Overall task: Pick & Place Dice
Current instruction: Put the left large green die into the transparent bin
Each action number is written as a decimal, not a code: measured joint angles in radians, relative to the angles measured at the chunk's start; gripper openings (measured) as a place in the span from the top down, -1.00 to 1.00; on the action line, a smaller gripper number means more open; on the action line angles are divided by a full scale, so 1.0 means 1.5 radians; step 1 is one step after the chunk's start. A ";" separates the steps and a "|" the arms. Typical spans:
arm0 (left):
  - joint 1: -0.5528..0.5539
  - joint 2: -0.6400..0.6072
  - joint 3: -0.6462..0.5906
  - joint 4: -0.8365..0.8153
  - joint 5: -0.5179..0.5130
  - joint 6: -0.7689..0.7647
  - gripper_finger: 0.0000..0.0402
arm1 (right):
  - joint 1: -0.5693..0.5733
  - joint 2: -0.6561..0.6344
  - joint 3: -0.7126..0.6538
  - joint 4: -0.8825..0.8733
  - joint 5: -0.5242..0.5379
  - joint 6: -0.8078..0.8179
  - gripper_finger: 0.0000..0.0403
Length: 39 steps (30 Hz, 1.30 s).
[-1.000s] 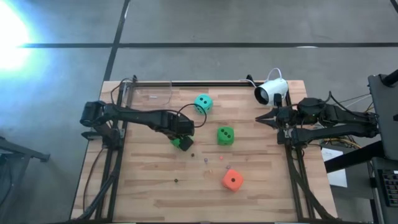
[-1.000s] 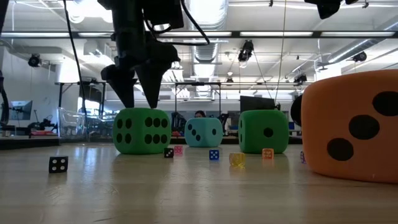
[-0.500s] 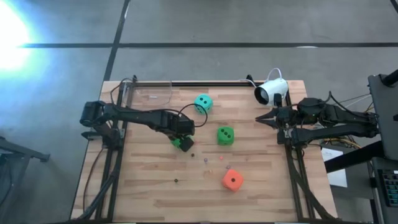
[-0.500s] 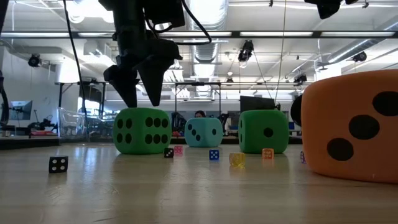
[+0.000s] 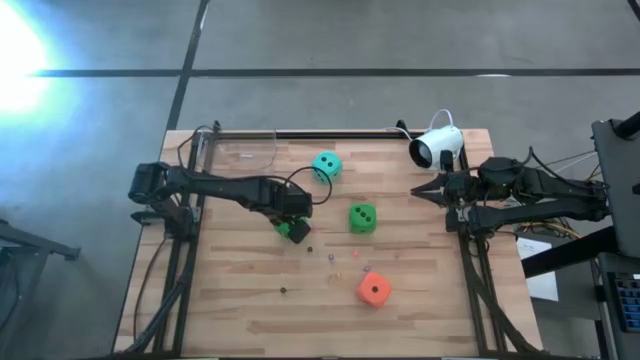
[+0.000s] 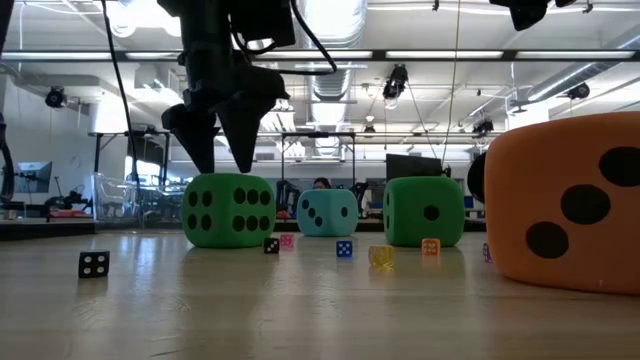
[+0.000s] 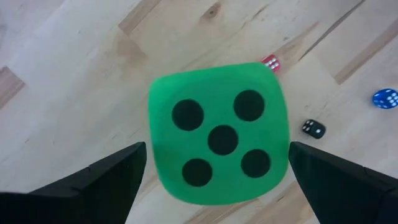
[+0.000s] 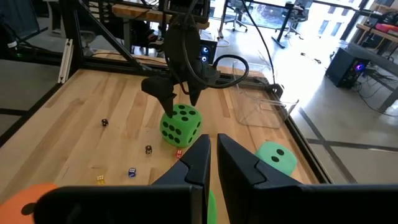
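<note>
While my left gripper [image 6: 222, 150] hangs directly above the bright green soft cube with dark pips [image 7: 217, 134] on the wooden table [image 5: 240, 300], its jaws stand wide and empty; my right gripper [image 5: 418, 190] waits pinched shut by the table's right edge.

Overhead camera looking straight down on the whole table [image 5: 250, 300], low camera at tabletop level facing the room, left wrist camera close above a green die [image 7: 217, 134], right wrist camera farther off, sharing that die [image 8: 180, 124]
</note>
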 joint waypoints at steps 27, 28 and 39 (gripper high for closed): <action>0.002 0.000 0.000 0.000 -0.001 -0.004 -0.99 | 0.000 0.000 0.000 0.000 0.000 0.000 0.87; 0.002 0.000 0.000 0.001 -0.001 -0.004 -0.99 | 0.000 0.000 0.000 0.000 0.000 -0.001 0.87; 0.004 -0.003 -0.048 0.069 0.027 -0.009 -0.99 | 0.000 0.000 0.000 0.000 0.000 0.000 0.87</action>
